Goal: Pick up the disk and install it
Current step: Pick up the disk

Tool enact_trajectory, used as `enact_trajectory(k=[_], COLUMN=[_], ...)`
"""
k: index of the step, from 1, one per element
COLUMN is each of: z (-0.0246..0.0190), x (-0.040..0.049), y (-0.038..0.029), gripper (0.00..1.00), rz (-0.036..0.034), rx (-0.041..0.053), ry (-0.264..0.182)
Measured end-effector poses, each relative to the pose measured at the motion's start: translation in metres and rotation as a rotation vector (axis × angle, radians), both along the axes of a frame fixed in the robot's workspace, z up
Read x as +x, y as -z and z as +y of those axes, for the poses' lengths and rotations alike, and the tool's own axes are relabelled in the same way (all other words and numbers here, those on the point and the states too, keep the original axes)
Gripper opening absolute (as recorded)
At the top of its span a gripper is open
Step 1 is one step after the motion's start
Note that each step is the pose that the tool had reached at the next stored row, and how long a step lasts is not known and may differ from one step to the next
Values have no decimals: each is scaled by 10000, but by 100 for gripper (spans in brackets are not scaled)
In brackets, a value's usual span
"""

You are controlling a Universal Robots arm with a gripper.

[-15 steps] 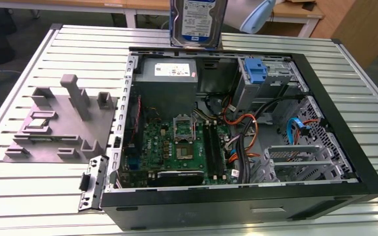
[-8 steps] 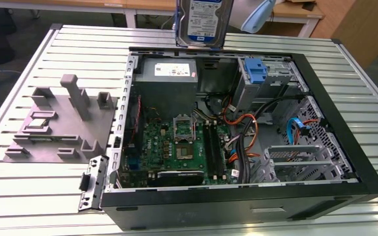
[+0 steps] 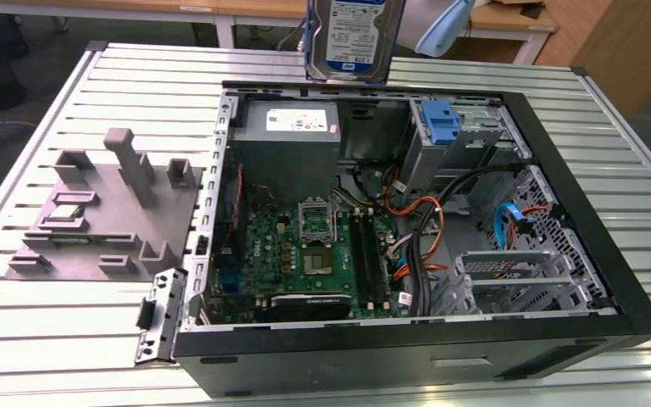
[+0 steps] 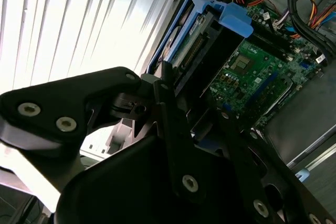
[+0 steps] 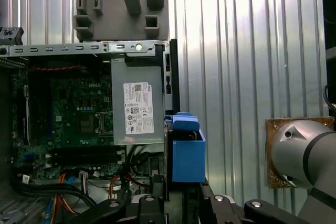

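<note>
status: disk was held clenched in the claw, up above the open computer case near its power supply | risk: rails could be snagged on loose cables or jammed if it were lowered crooked, tbh

The disk hangs above the case; a fixture block lies at the exterior view's left.
</note>
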State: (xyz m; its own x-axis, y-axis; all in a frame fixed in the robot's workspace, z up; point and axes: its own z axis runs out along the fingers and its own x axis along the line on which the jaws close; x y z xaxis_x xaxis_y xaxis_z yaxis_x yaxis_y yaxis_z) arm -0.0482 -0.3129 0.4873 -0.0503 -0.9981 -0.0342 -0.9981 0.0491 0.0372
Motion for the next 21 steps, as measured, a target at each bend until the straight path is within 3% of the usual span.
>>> enact_trajectory(k=[8, 21], z=[-10, -163], x=[3, 3], y=[7, 17], gripper=[35, 35], rz=[1, 0], rx=[-2, 0], ry=[0, 0])
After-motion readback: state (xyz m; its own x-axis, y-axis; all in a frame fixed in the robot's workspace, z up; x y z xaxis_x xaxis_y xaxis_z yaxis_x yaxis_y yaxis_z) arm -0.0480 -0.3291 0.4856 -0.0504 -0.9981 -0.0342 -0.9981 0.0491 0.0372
